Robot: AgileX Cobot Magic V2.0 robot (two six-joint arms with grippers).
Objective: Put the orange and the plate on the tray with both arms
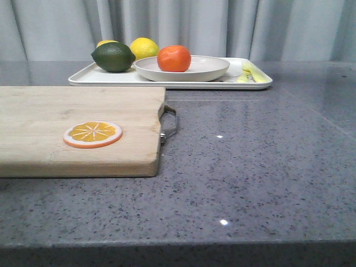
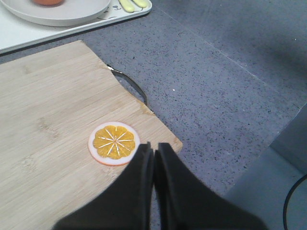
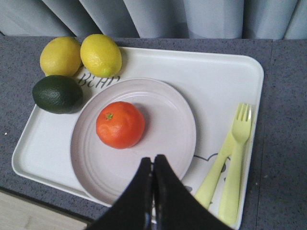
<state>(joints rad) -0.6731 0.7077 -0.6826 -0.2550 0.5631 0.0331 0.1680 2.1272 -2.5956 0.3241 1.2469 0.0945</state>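
**Below the right claw: load seated on tray**

Beneath the clenched, empty right claw (image 3: 152, 165), the orange (image 3: 120, 124) sits on the plate (image 3: 168, 120), itself on the tray (image 3: 211, 76). Left claw (image 2: 154, 151), clenched empty, hangs beside the orange slice (image 2: 114, 143). Best retreat straight up, nudging nothing.

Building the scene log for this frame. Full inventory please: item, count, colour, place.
tray: 1, white, far side of table
plate: 1, off-white, on tray
orange: 1, bright orange, on plate
lemons: 2, yellow, on tray at its back left corner
dark green fruit: 1, on tray, in front of lemons, beside plate
fork and second utensil: pale yellow-green, right end of tray
cutting board: 1, wood, metal handle, near left of table
orange slice: 1, orange with white rim, on board
table: grey speckled
left end effector: black, shut, empty, above board edge
right end effector: black, shut, empty, above plate
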